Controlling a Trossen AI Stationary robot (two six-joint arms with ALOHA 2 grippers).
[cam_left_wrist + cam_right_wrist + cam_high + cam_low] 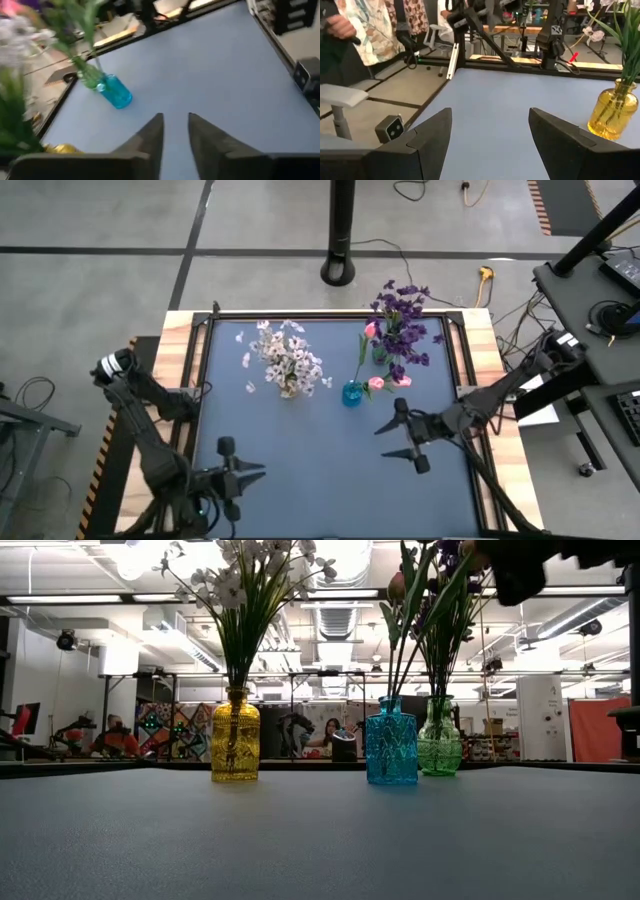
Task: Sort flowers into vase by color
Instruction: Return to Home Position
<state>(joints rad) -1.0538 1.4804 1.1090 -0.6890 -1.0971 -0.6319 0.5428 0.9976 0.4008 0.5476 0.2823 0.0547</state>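
Sorting looks done, by colour:
- white flowers [288, 355] in yellow vase [235, 745]
- pink tulips [376, 383] in blue vase [391, 745]
- purple flowers [402, 320] in green vase [439, 737], just behind blue vase

All three vases upright at far part of desk [330, 480]. No loose stems in view. My judgement: only pulling arms to rest pose is left.

My right hand [490, 117] hovers over desk near blue vase, fingers spread wide, holding and touching nothing.

My left hand [175, 120] sits over near-left part of desk, well apart from vases, fingers parted by narrow gap, empty.
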